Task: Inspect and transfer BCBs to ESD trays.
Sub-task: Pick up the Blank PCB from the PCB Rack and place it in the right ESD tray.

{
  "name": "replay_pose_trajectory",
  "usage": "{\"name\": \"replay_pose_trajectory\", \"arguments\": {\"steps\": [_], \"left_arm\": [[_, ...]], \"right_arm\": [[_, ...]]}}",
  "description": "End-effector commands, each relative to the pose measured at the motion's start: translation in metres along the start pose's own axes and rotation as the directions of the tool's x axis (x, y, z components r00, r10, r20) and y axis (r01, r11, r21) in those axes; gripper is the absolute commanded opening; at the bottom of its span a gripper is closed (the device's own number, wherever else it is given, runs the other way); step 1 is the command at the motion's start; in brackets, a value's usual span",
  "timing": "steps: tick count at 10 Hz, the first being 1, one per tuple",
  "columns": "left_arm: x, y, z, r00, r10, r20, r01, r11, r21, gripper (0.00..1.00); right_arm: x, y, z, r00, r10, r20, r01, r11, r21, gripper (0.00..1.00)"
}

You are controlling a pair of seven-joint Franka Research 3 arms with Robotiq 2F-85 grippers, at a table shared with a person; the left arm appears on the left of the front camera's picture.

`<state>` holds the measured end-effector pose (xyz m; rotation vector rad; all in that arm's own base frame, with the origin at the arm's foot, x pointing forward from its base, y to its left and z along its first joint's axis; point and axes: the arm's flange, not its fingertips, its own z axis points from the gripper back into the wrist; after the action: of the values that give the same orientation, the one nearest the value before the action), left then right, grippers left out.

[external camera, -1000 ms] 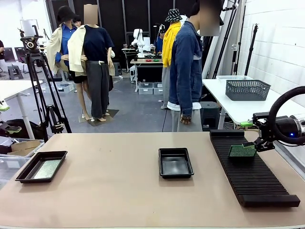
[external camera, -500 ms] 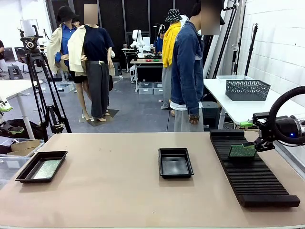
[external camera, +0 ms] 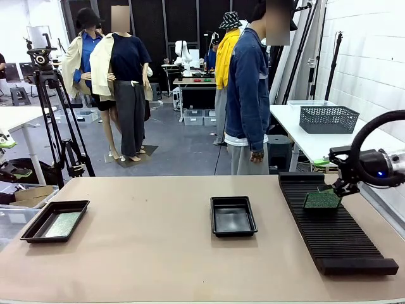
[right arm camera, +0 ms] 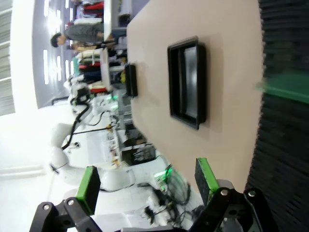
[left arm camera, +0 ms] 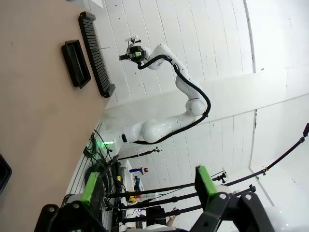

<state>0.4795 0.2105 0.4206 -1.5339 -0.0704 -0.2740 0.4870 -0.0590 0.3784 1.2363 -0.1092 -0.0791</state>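
The right end effector (right arm camera: 147,181) hangs released just beside a green BCB (external camera: 321,200) on the black rack (external camera: 338,244), left end effector (left arm camera: 149,181) released too

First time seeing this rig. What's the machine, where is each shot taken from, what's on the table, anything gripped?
It is a robot with two white arms at a table; each arm ends in a two-fingered hand with green pads. The wide picture comes from a fixed camera between the arms, facing a person in a denim jacket across the table. The other two come from cameras on the wrists, looking along each hand's fingers, so they look tilted. On the table: a black tray at left holding a green circuit board, an empty black tray in the middle, and a long ribbed rack at right with a second board in it. The right hand hovers by that board. Both it and the left hand are open; nothing is held.
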Motion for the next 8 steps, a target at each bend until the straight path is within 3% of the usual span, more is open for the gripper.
{"name": "replay_pose_trajectory", "arguments": {"steps": [1, 3, 5, 6, 8], "left_arm": [[-0.002, -0.002, 0.003, 1.0, -0.013, 0.0, 0.013, 1.0, -0.002, 1.0], [-0.002, -0.002, 0.003, 1.0, -0.013, 0.0, 0.013, 1.0, -0.002, 1.0], [-0.002, -0.002, 0.003, 1.0, -0.013, 0.0, 0.013, 1.0, -0.002, 1.0], [-0.002, -0.002, 0.003, 1.0, -0.013, 0.0, 0.013, 1.0, -0.002, 1.0], [-0.002, -0.002, 0.003, 1.0, -0.013, 0.0, 0.013, 1.0, -0.002, 1.0]], "right_arm": [[0.024, 0.021, -0.013, 0.993, 0.115, 0.022, -0.11, 0.981, -0.157, 1.0], [0.059, 0.051, -0.013, 0.957, 0.268, -0.114, -0.29, 0.905, -0.31, 1.0], [0.094, 0.084, -0.009, 0.83, 0.351, -0.434, -0.518, 0.773, -0.366, 1.0], [0.109, 0.098, -0.01, 0.762, 0.346, -0.548, -0.594, 0.712, -0.376, 1.0], [0.127, 0.123, -0.024, 0.642, 0.366, -0.674, -0.732, 0.554, -0.397, 1.0]]}}
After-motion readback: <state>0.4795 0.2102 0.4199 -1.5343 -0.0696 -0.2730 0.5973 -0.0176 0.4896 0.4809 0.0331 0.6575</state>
